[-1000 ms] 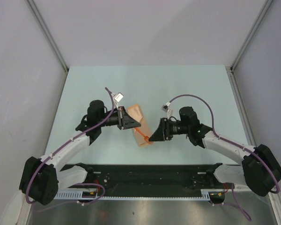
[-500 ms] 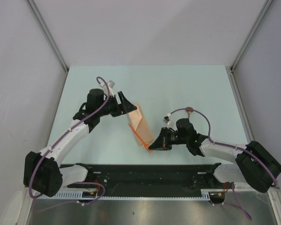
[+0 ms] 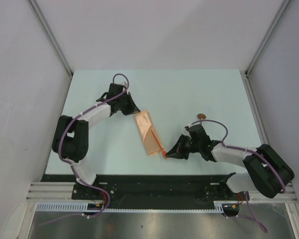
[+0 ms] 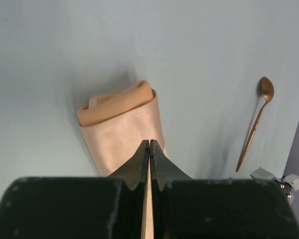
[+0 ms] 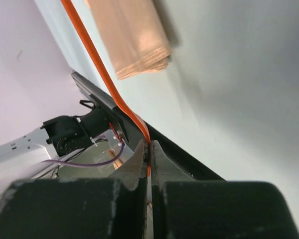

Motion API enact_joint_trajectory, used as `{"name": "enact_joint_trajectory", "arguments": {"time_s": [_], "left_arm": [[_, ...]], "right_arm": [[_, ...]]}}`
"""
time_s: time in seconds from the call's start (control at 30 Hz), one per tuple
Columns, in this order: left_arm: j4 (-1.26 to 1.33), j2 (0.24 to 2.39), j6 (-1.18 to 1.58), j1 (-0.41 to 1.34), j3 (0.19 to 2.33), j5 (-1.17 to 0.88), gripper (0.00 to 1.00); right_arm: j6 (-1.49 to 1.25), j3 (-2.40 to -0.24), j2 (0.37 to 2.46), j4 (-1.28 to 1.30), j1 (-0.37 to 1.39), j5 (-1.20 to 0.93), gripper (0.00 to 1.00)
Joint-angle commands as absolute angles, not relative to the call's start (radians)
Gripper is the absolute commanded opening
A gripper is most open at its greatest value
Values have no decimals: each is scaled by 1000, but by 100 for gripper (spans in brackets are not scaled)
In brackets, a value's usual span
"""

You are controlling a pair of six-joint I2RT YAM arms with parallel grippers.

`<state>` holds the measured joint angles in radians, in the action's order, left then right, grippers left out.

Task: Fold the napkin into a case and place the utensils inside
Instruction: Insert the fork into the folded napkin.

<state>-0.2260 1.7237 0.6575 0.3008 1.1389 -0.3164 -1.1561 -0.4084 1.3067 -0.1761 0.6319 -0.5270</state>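
The napkin (image 3: 145, 130) lies folded as a narrow peach-orange case (image 4: 122, 129) in the middle of the table, running from far left to near right. My left gripper (image 3: 136, 111) is at its far end, shut, with peach cloth showing between the jaws (image 4: 149, 143). My right gripper (image 3: 166, 155) is just off the near end, shut on the tip of a slim orange utensil (image 5: 100, 67). That utensil (image 3: 157, 143) slants up over the case (image 5: 134, 35). A brown spoon (image 4: 252, 134) lies bare on the table to the right, its bowl (image 3: 201, 116) beside the right arm.
The pale green table (image 3: 189, 89) is walled on three sides. A black rail (image 3: 159, 181) runs along the near edge, close under the right gripper, and shows as a dark band (image 5: 189, 164) in the right wrist view.
The left gripper opened, drew back to the case's far end and shut there. The right gripper came down and shut on the orange utensil, uncovering the spoon.
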Motion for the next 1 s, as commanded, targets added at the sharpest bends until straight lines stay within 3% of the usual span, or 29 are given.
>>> {"name": "enact_joint_trajectory", "arguments": {"time_s": [0.0,0.53,0.97], "left_arm": [[-235,1790,607,307,1235,-285,4],[-288,1894,603,350,1312,-232,0],[-291,1930,615,362,1310,-216,0]], "right_arm": [[-1154,-494,1373,-120,624,-517,0],[-1150,-618,1457,40,618,-472,0],[-1216,-646,1537,-66,615,-491,0]]}}
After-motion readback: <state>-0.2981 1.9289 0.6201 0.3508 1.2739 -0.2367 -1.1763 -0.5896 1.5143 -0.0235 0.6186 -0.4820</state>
